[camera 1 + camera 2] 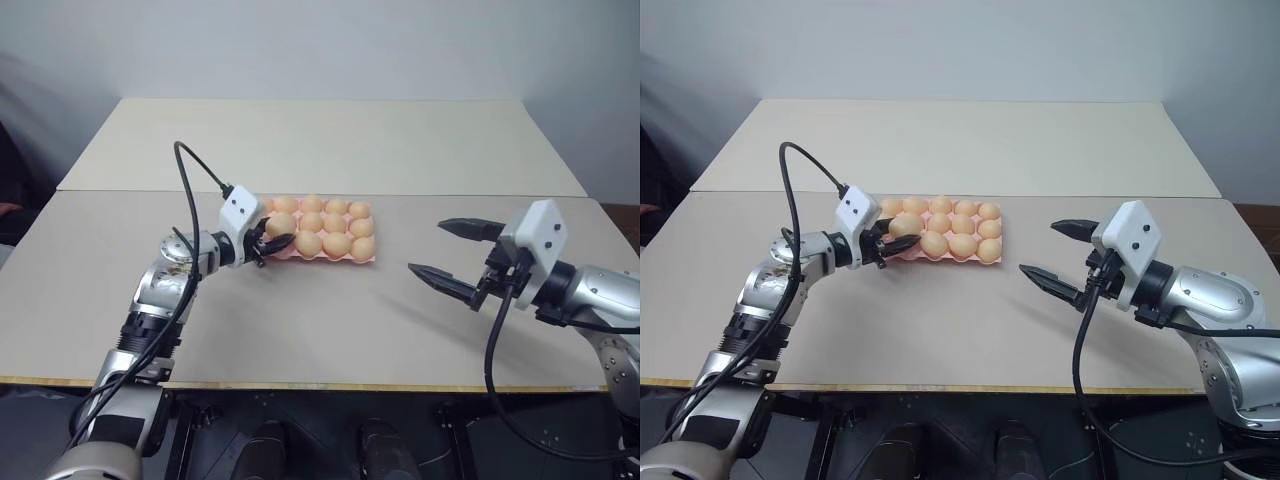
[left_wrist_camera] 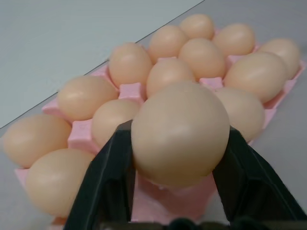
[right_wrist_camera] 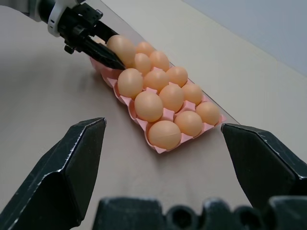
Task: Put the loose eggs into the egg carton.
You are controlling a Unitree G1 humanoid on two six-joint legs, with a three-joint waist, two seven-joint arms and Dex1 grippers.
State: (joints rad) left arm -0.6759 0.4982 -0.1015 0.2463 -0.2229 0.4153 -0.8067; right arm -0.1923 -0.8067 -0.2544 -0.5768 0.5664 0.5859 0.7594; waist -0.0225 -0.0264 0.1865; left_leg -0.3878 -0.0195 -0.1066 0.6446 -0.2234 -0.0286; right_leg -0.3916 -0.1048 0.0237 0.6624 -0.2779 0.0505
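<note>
The pale-pink egg carton (image 1: pixel 312 258) lies mid-table, its cups filled with several light orange-brown eggs (image 1: pixel 337 243). My left gripper (image 1: pixel 274 238) is at the carton's near left corner, opening around one more egg (image 2: pixel 180 134). The black fingers (image 2: pixel 108 177) are at that egg's two sides just over the near row's second cup from the left. Whether the egg rests in the cup I cannot tell. My right gripper (image 1: pixel 425 247) hovers to the right of the carton, open, with nothing between its fingers, pointing toward the eggs.
The pale tabletop (image 1: pixel 330 330) has a seam (image 1: pixel 450 196) running across just behind the carton. A black cable (image 1: pixel 190 190) arcs up from the left wrist. The table's front edge (image 1: pixel 330 386) is close below both arms.
</note>
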